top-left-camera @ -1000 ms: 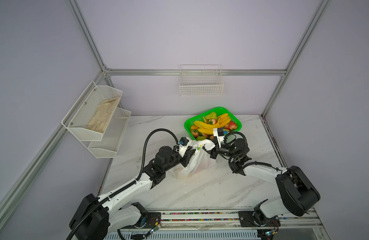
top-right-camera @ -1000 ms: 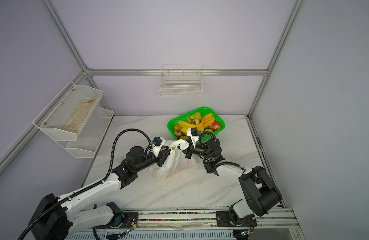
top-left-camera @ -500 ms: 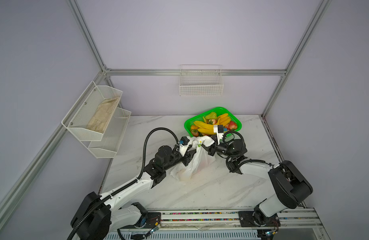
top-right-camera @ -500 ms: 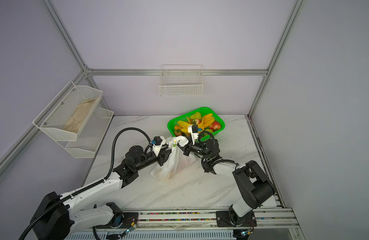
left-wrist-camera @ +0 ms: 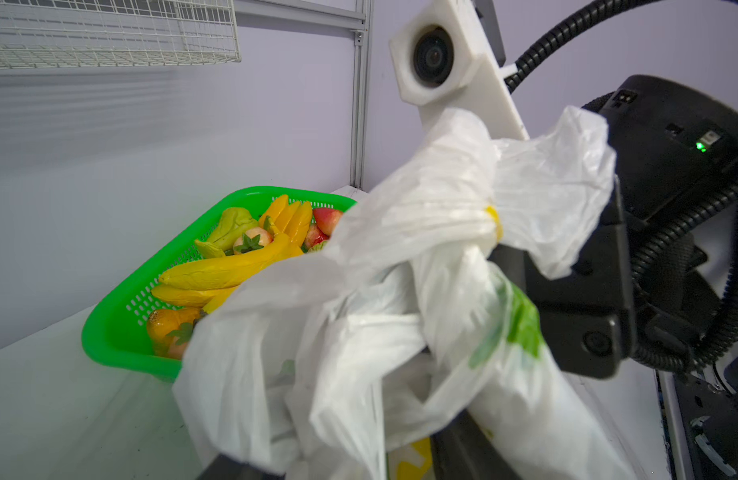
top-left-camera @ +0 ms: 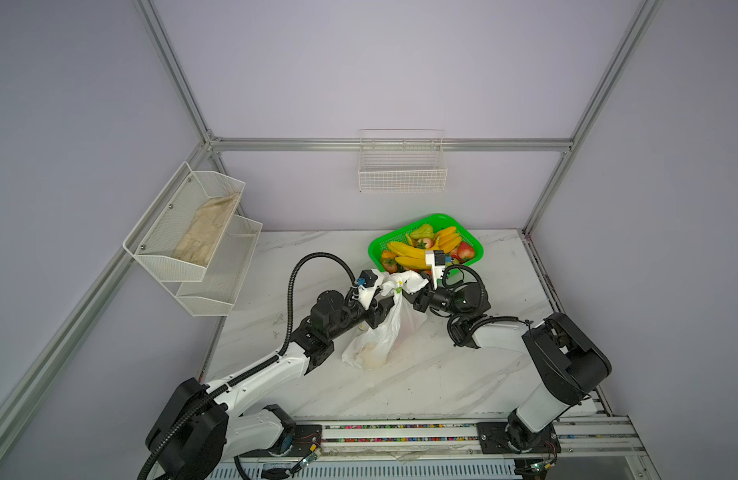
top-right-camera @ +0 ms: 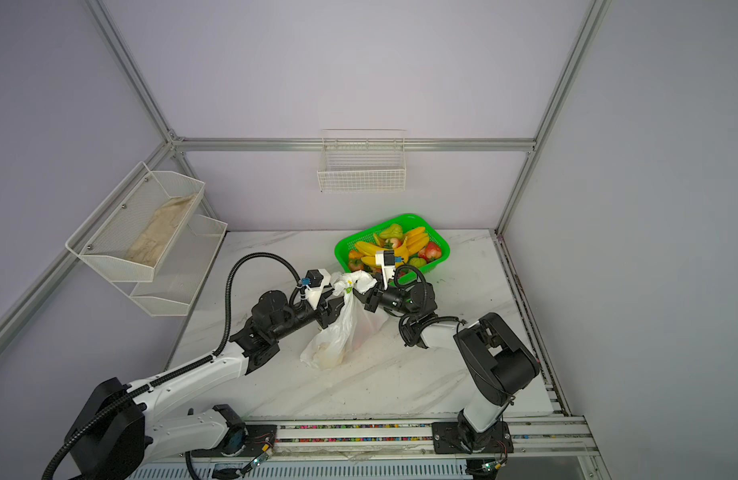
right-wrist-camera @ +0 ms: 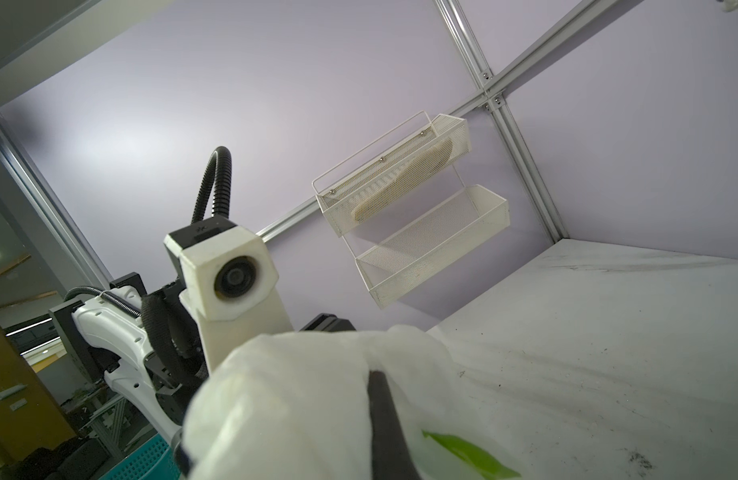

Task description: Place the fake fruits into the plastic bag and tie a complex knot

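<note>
No text I can read. The plastic bag (left-wrist-camera: 442,216) bunched right at my right pincer (top-left-camera: 409,295) has only green and yellow print, no letters. The wrist camera (right-wrist-camera: 228,278) just beyond that pincer has a small pale star-like mark on its black top, with no wording I can make out. Everything else is too small or too blurred to tell.

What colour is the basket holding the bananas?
The basket is bright green, clearest in the left wrist view.
</note>
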Tool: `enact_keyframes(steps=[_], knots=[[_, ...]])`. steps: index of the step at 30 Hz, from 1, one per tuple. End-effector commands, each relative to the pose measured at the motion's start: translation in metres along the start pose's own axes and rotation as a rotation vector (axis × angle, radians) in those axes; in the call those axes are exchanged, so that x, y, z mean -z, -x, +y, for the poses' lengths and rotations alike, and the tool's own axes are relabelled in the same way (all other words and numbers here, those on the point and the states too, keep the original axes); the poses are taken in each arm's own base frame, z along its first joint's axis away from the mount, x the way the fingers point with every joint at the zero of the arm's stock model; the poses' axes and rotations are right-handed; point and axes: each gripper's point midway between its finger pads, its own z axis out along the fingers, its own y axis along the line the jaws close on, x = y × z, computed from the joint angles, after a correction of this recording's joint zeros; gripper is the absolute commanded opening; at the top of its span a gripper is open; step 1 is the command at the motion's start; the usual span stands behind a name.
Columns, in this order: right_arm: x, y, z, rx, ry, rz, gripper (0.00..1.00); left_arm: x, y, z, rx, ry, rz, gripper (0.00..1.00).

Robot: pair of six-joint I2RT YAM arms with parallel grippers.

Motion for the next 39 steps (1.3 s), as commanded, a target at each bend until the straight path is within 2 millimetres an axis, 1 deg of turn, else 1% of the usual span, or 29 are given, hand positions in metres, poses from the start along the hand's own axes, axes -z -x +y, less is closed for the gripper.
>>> enact_keyframes(steps=[1,8,13,15,20,22,28,29,32,36,39], knots=[[-0.001,0.016,0.023,0.080,0.102,-0.029,0.00,0.014,0.023,0.004,0.024,0.004,-0.091,0.52],[-0.003,0.013,0.017,0.096,0.081,-0.007,0.00,0.032,0.034,0.007,0.077,-0.037,-0.116,0.53],[-0.005,0.014,0.017,0.114,0.067,0.006,0.00,0.034,0.041,0.010,0.123,-0.048,-0.123,0.53],[-0.004,0.013,0.017,0.118,0.063,0.011,0.00,0.033,0.043,0.010,0.129,-0.057,-0.123,0.50],[-0.004,0.012,0.016,0.118,0.058,0.016,0.00,0.029,0.045,0.005,0.136,-0.093,-0.107,0.39],[-0.005,0.013,0.016,0.119,0.055,0.013,0.00,0.029,0.043,0.004,0.138,-0.102,-0.100,0.37],[-0.006,0.015,0.016,0.128,0.057,0.014,0.00,0.033,0.032,0.007,0.147,-0.070,-0.083,0.36],[-0.007,0.015,0.016,0.129,0.056,0.015,0.00,0.034,0.030,0.007,0.149,-0.069,-0.076,0.35],[-0.007,0.015,0.014,0.130,0.050,0.020,0.00,0.031,0.025,0.005,0.164,-0.085,-0.046,0.25],[-0.007,0.015,0.015,0.138,0.047,0.019,0.00,0.028,0.022,0.002,0.171,-0.110,-0.026,0.24],[-0.007,0.017,0.016,0.141,0.047,0.019,0.00,0.026,0.020,0.002,0.176,-0.112,-0.011,0.28]])
